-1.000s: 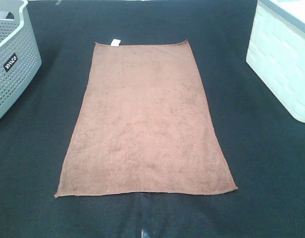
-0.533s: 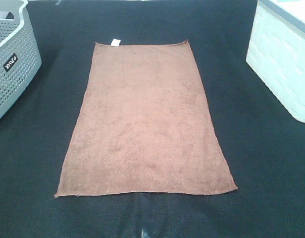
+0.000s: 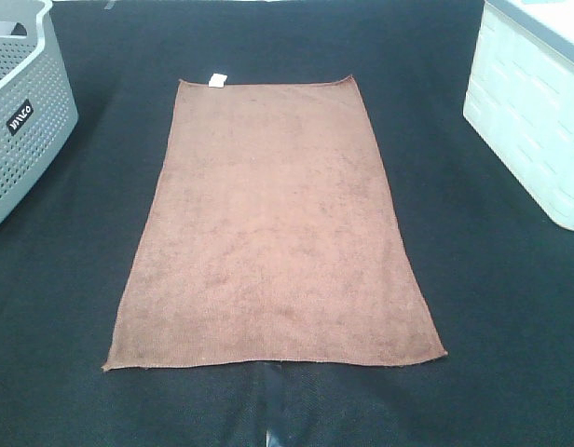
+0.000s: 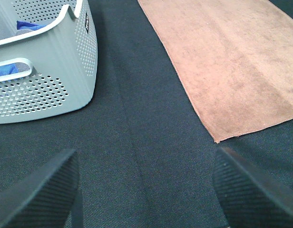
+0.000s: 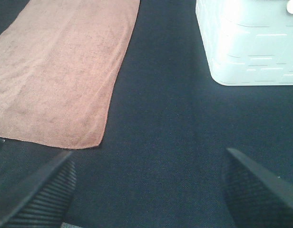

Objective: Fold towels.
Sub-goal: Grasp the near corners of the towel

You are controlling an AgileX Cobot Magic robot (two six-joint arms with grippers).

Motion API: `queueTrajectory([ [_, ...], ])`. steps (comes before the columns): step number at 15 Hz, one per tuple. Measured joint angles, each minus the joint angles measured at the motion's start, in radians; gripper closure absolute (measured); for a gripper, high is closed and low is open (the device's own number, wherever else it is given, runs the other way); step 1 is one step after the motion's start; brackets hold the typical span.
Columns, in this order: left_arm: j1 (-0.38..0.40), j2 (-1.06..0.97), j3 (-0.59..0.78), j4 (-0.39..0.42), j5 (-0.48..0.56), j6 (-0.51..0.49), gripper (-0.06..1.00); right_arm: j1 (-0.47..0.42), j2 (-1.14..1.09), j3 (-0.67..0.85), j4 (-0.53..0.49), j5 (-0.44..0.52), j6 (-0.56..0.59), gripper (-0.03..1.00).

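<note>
Towel [image 3: 273, 223] lies lengthwise up mid-frame, near corners about equally ahead of released left end effector [image 4: 146, 190] and right end effector [image 5: 149, 190].

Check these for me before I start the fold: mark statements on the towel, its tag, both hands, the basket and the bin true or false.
1. The towel lies flat, unfolded. True.
2. The left hand is shut on a towel corner. False: it is open over the bare mat, holding nothing.
3. The tag is on the towel's far short edge. True.
4. The basket is empty. False: the left wrist view shows something blue inside.
5. The right hand is open. True.
6. The bin sits on the towel. False: it stands apart, to the towel's right.
</note>
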Motion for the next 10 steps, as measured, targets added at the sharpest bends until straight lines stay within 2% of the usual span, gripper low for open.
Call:
queueTrajectory([
  [10,0.000,0.000,0.000,0.001,0.000,0.000,0.20,0.000,0.000,0.000,0.000,0.000,0.000,0.19],
])
